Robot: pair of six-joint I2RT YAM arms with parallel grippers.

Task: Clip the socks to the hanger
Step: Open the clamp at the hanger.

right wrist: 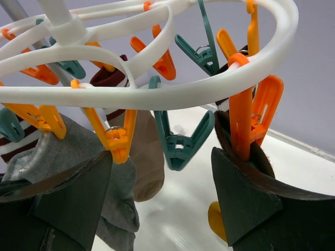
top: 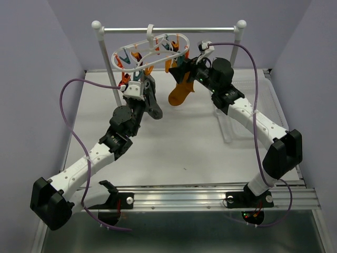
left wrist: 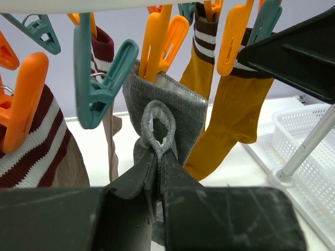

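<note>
**A:** From above, where is your white plastic oval hanger [top: 151, 39]?
**B:** At twelve o'clock, hooked on the white rail [top: 174, 29] above the counter [top: 179, 147]. A mustard-orange sock [top: 180, 94] dangles at its four o'clock.
**A:** And your left wrist view?
**B:** Your left fingers [left wrist: 131, 183] are pinched tight on the grey fabric sock [left wrist: 172, 104], which hangs from an orange clip [left wrist: 157, 47].
**A:** Right wrist?
**B:** Your right fingers [right wrist: 73, 204] are spread wide under the ring, holding nothing.

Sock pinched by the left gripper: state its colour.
The sock is plain grey; the left wrist view shows it best.
</note>
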